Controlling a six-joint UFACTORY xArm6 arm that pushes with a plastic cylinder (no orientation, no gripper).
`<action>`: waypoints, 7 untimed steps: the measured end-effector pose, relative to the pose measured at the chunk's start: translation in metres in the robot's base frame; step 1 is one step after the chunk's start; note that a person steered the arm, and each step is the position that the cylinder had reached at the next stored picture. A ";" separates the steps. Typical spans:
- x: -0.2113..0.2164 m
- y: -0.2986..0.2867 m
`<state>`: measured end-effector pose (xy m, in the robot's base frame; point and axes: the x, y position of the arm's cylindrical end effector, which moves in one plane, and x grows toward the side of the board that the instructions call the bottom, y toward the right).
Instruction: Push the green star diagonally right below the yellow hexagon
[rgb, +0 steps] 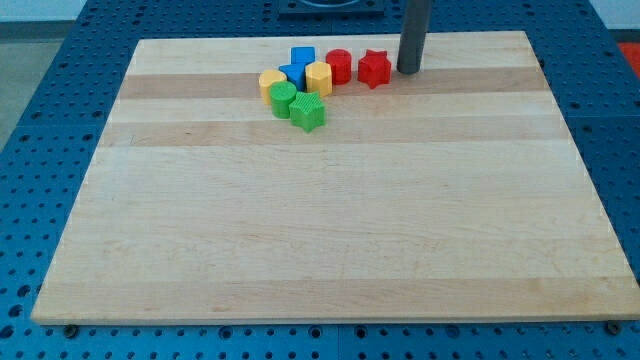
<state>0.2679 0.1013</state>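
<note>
The green star (309, 112) lies near the board's top middle, just below the yellow hexagon (319, 77) and touching it or nearly so. A second green block (282, 99), rounded, sits against the star's left side. My tip (409, 71) rests on the board to the right of the whole cluster, just right of the red star (374, 68), well up and right of the green star.
A yellow rounded block (271, 83), a blue cube (302, 57) and another blue block (293, 73) sit left of the hexagon. A red cylinder (339, 65) stands between the hexagon and the red star. The wooden board (320, 220) lies on a blue perforated table.
</note>
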 end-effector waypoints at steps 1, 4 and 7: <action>0.000 -0.016; 0.004 -0.016; 0.108 -0.047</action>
<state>0.3760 0.0544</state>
